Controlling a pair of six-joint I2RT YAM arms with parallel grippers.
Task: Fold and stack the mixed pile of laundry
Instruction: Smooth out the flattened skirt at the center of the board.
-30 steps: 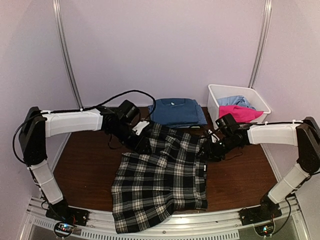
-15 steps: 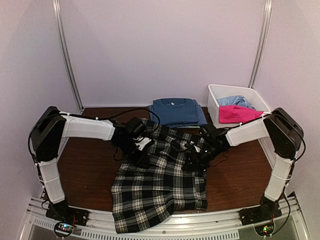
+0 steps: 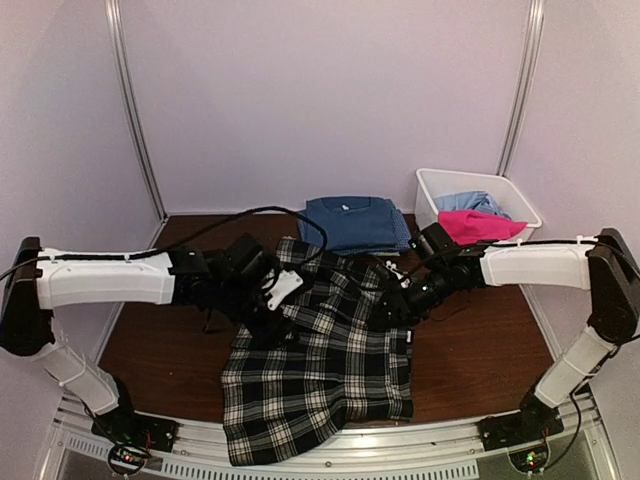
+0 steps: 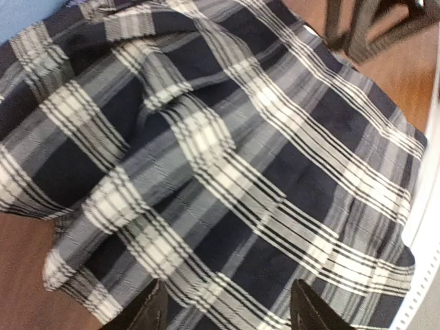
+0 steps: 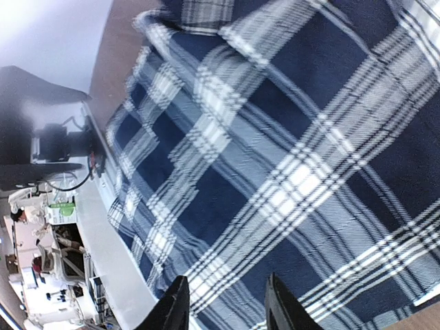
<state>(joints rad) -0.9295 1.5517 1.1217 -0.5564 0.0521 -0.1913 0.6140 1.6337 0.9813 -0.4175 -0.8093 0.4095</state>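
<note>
Overhead cam gives the whole layout. The black-and-white plaid shirt (image 3: 320, 370) is spread on the brown wooden table (image 3: 170, 330), its near end hanging over the front edge and its far end rumpled up between the arms. The left gripper (image 3: 270, 305) and right gripper (image 3: 390, 305) are both held above that rumpled part.

Behind it there's a folded plain dark blue T-shirt (image 3: 350, 222). A white rectangular plastic bin (image 3: 425, 205) holds the bright pink piece (image 3: 478, 226) and pale blue piece (image 3: 470, 202).

The wrist cams show mostly plaid close up, creased on the left (image 4: 206, 172) and flatter on the right (image 5: 275, 172). The dark finger stubs show, spaced apart at the bottom edge (left (image 4: 227, 316), right (image 5: 227, 306)). Can't tell if either is pinching cloth.
</note>
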